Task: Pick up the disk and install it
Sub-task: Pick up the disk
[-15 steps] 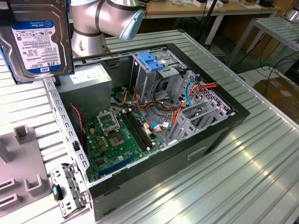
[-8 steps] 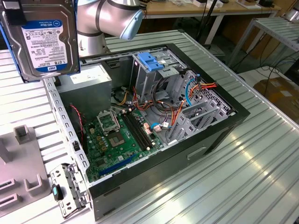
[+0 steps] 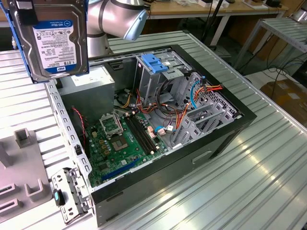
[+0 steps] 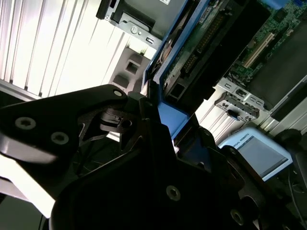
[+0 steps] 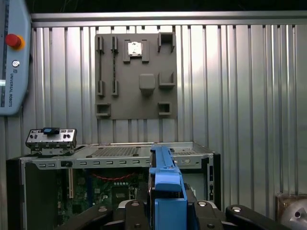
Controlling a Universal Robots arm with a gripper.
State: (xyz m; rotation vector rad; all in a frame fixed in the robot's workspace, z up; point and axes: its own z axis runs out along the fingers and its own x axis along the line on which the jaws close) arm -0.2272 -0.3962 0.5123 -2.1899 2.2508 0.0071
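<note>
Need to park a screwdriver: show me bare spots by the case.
Bare ribbed table on the exterior view's right of the computer case. Crowded: cables by the drive cage inside; grey fixture plate on that view's left.

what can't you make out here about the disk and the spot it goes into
- Top of the disk: exterior view, cut off by the picture's upper edge.
- Disk's label: first wrist view sees it edge-on between the sides of the tool.
- Where the tool meets the disk: second wrist view, the tool's own dark body covers it.
- Inside of the metal cage: exterior view, hidden by its own walls and blue top handle.
</note>
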